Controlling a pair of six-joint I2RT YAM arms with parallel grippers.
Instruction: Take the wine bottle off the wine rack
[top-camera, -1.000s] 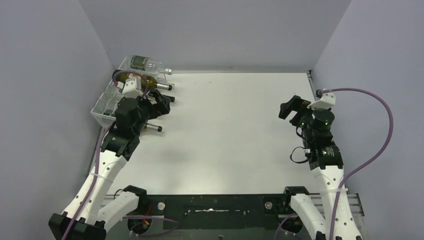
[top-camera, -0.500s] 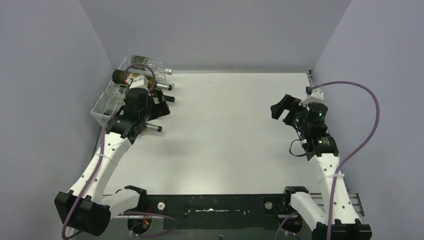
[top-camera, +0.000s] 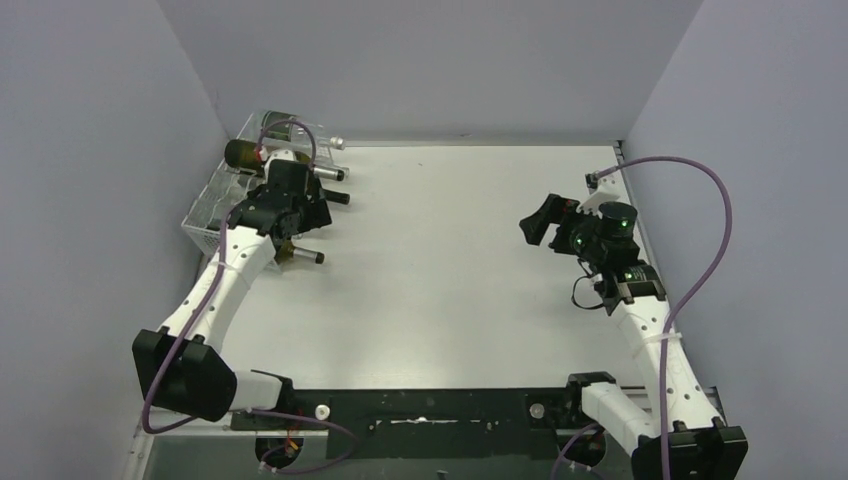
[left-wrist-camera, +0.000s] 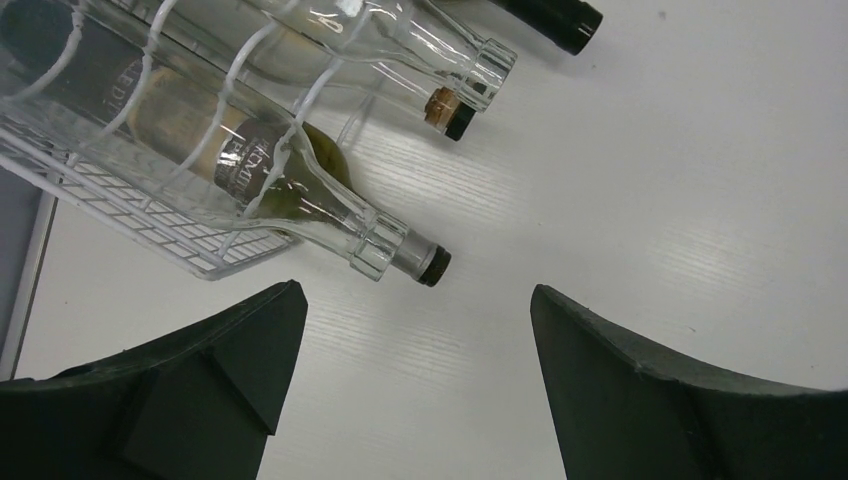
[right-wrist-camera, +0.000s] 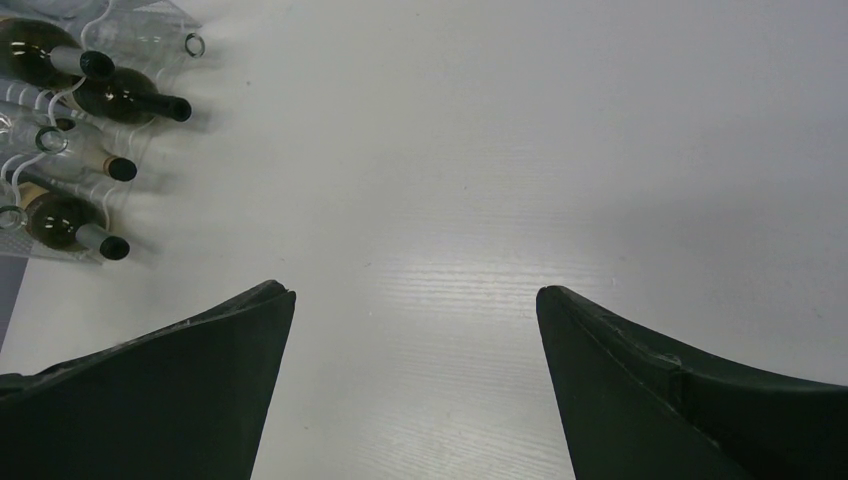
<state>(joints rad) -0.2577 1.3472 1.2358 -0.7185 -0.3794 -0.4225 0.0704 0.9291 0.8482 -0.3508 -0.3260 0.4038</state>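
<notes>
Left arm is stretched toward the far-left corner. The left gripper (left-wrist-camera: 415, 305) is spread wide and empty, just short of the neck of the nearest wine bottle (left-wrist-camera: 290, 185), which lies in the wine rack (left-wrist-camera: 160, 225). Right arm is bent, with the right gripper (right-wrist-camera: 412, 300) spread apart over the table (top-camera: 450, 260).

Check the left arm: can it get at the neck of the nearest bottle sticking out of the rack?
Probably yes. The open left gripper is lined up with the capped neck of the wine bottle, which juts clear of the wine rack. Nothing stands between them.
</notes>
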